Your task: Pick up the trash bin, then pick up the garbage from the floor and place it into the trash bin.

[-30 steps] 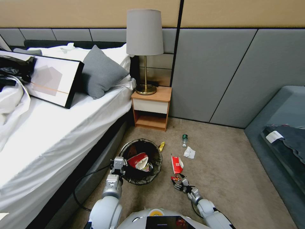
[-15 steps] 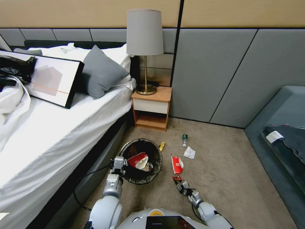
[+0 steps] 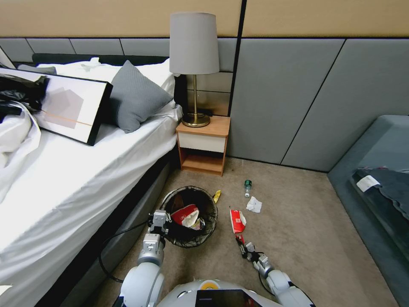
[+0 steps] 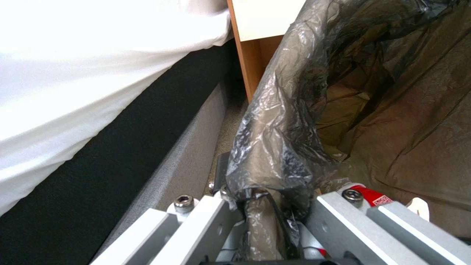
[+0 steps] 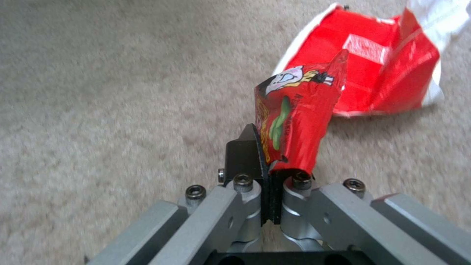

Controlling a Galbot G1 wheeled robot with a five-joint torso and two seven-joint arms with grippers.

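Trash bin: one, the trash bin (image 3: 190, 215) stands on the floor (image 3: 306, 226) beside the bed (image 3: 64, 179), at about 11 o'clock from the robot's base; its black bag (image 4: 289, 121) is folded over the rim, and at least one red-and-white packet (image 3: 184, 213) lies inside.
Left gripper: the left gripper (image 3: 158, 221) is at the bin's 9 o'clock rim, fingers pressed together on the bag-covered rim, as the left wrist view shows.
Right gripper: the right gripper (image 3: 243, 247) is low over the carpet at about 1 o'clock from the base, its pads (image 5: 248, 154) closed tight on one small red snack wrapper (image 5: 289, 121), which sticks up from between them.
Garbage on the floor, counted: four loose pieces.
Red-and-white packet: one flat packet (image 3: 237, 220) just beyond the right gripper, at 3 o'clock from the bin.
White tissue: one tissue wad (image 3: 254, 204) at 1 o'clock from that packet.
Bottle: one small green-capped bottle (image 3: 247, 188) lying just beyond the tissue.
Yellow wrapper: one yellow wrapper (image 3: 217, 196) touching or just beside the bin's rim at 2 o'clock.
Surroundings: one nightstand (image 3: 203, 145) with one lamp (image 3: 194, 64) at the bin's 12 o'clock.
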